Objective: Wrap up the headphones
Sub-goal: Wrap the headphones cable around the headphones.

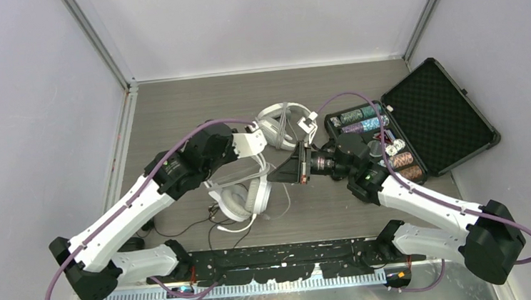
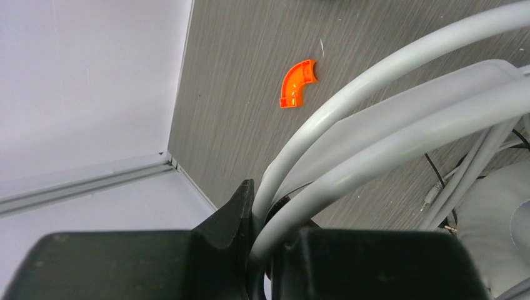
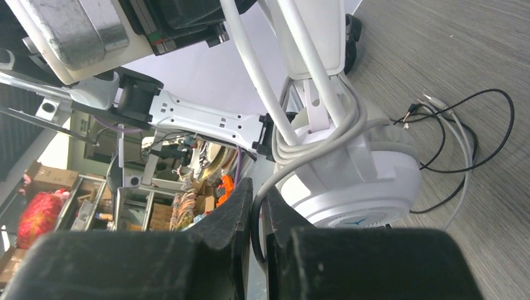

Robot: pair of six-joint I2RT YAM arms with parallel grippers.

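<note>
A white over-ear headset (image 1: pixel 241 198) hangs from my left gripper (image 1: pixel 259 145), which is shut on its headband (image 2: pixel 375 125). Its cups (image 3: pixel 356 181) sit low over the table with white cord turns wound round the band's stem (image 3: pixel 315 134). My right gripper (image 1: pixel 279 174) is shut on the thin white cord (image 3: pixel 265 194) just beside the cup. A second white headset (image 1: pixel 283 123) lies behind on the table. Loose white and black cords (image 1: pixel 218 222) trail on the table near the cups; the black pair itself is partly in view beneath my left arm.
An open black foam-lined case (image 1: pixel 418 127) of chips lies at the right. An orange curved plastic piece (image 2: pixel 297 83) lies on the table in the left wrist view. Frame walls stand at the left, the back and the right.
</note>
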